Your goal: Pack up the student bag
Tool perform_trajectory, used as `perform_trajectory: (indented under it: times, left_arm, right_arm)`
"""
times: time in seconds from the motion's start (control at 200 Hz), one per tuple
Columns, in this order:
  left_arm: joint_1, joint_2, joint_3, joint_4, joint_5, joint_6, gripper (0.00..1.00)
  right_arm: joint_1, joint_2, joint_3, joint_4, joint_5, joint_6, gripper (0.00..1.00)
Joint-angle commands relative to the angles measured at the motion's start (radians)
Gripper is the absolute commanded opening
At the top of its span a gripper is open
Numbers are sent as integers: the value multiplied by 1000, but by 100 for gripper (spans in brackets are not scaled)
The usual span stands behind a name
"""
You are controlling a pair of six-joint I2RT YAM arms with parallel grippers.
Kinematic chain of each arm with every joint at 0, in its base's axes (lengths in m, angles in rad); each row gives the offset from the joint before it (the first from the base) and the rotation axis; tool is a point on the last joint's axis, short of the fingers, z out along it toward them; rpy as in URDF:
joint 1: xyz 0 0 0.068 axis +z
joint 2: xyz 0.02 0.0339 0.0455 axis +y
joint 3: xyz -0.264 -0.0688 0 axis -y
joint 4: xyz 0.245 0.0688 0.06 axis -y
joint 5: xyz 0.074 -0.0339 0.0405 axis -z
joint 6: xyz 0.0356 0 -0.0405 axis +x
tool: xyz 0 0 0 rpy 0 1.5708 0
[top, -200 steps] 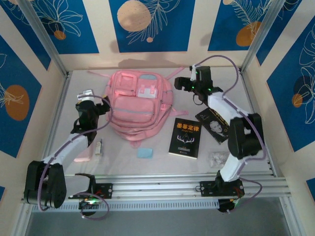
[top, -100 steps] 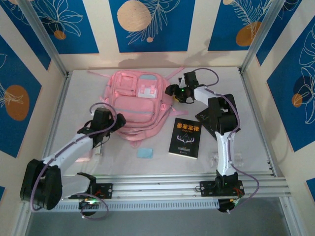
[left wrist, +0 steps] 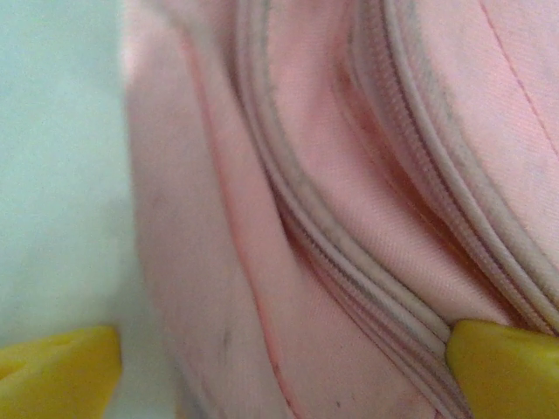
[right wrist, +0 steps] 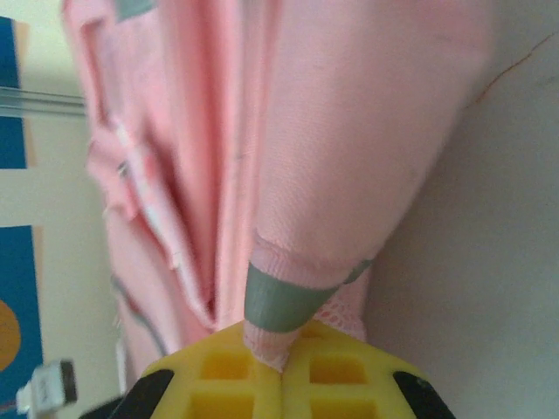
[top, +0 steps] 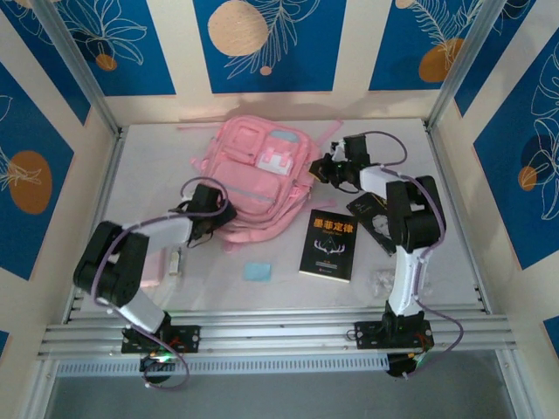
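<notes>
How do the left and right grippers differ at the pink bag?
The left gripper is open, fingers wide apart; the right gripper is shut on a grey-trimmed flap of the student bag. The left is at the bag's near left edge, the right at its right side. Both have yellow fingers.

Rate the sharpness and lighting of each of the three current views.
Top external: sharp and evenly lit, only faint shadows on the pale table. Left wrist: very close, the large soft pink fabric backpack slightly soft, yellow fingertips in the bottom corners blurred, table washed out. Right wrist: bright, fabric fairly crisp near the yellow pads, farther folds softer.
</notes>
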Motion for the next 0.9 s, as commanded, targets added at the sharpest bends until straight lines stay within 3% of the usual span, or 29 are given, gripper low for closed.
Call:
perform_trajectory:
  times: [0.0,0.205,0.365,0.52,0.72,0.895]
  left_arm:
    - [-3,143,137,261,-1,107,99]
    - [4,290,324,334,4,270,99]
    - [20,307,462,188,66,414,99]
    - [18,194,486,-55,172,543,92]
    - [-37,-26,381,-252,241,570,89]
    - [-132,-162,240,-184,276,490,84]
  right_arm:
    - [49,-138,-78,2,-116,34,0]
    - [98,-251,-252,14,-5,169,0]
    - [149,-230,-357,198,76,394,0]
    - [199,-183,-373,349,138,504,0]
    - [223,-117,-347,427,195,621,0]
    - [237,-65,-299,466,207,681,0]
